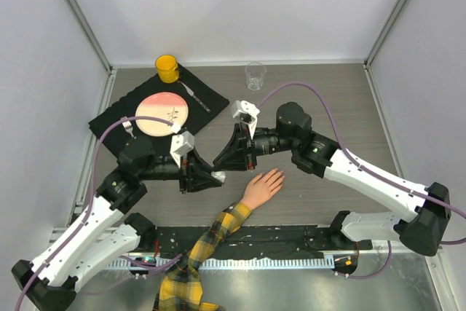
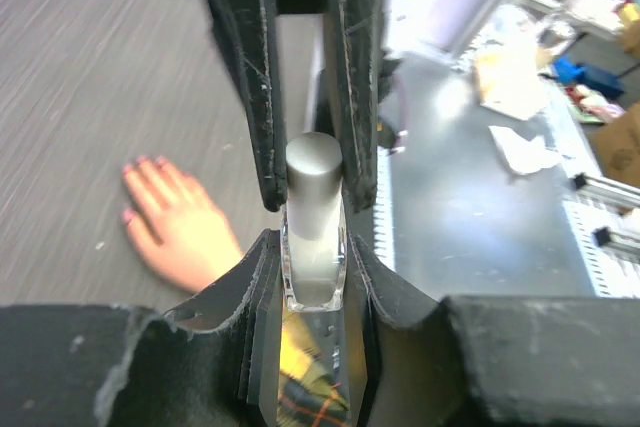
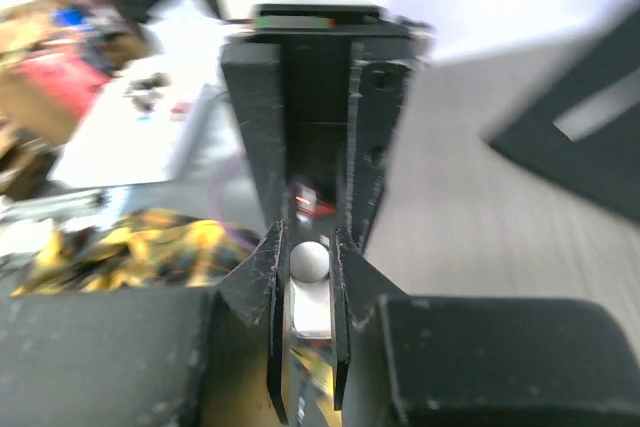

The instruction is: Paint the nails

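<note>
left fingers clamped on the small clear bottle | right fingers pinched on its white cap, tip to tip | i see the nails on the mannequin hand, flat on the bench just right of both, apart | plaid sleeve trails to the near edge

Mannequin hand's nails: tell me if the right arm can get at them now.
Probably yes for reach: the nails lie uncovered close beside the right gripper, nothing between. But that gripper is shut on the bottle cap, so it's busy.
</note>
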